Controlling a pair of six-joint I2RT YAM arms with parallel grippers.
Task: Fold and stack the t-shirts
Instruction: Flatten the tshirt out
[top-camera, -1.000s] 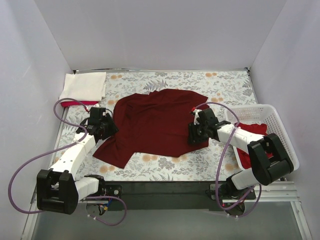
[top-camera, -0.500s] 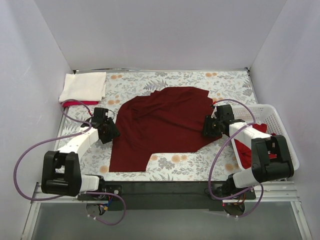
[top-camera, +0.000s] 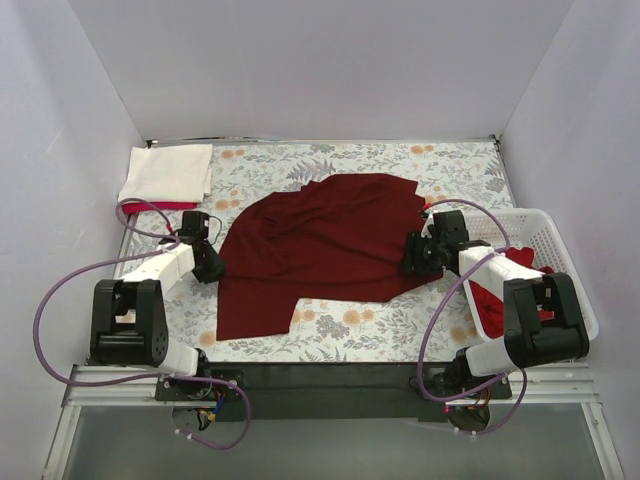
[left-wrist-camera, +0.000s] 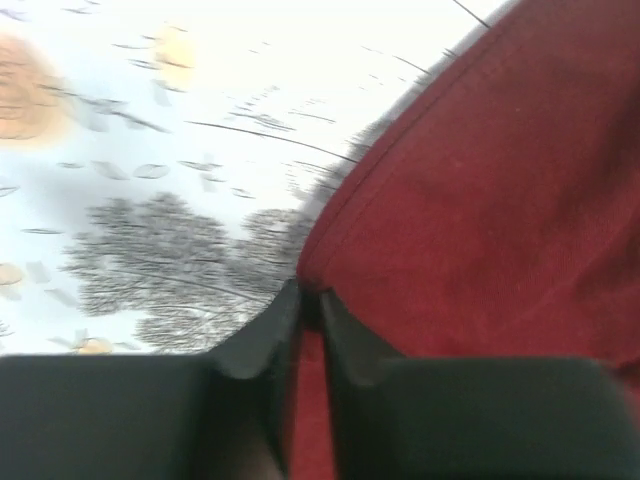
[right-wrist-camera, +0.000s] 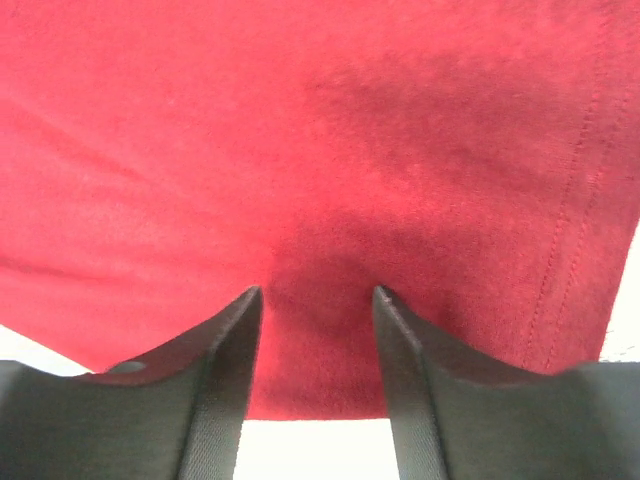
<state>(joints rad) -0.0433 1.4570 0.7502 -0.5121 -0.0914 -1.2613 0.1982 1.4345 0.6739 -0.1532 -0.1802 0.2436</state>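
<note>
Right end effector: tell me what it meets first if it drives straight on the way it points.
The dark maroon t-shirt: its cloth fills the wrist view just ahead of the open right end effector. Whether the fingertips touch it, I cannot tell.

Rumpled maroon t-shirt (top-camera: 320, 250) spread at centre (folded cream t-shirt (top-camera: 168, 172) in far-left corner)

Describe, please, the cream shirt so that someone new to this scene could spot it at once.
Start at the floral table and go to its far left corner. The cream shirt lies folded there, with red cloth showing at its near edge. It is the only pale garment; the maroon shirt lies spread mid-table.
</note>
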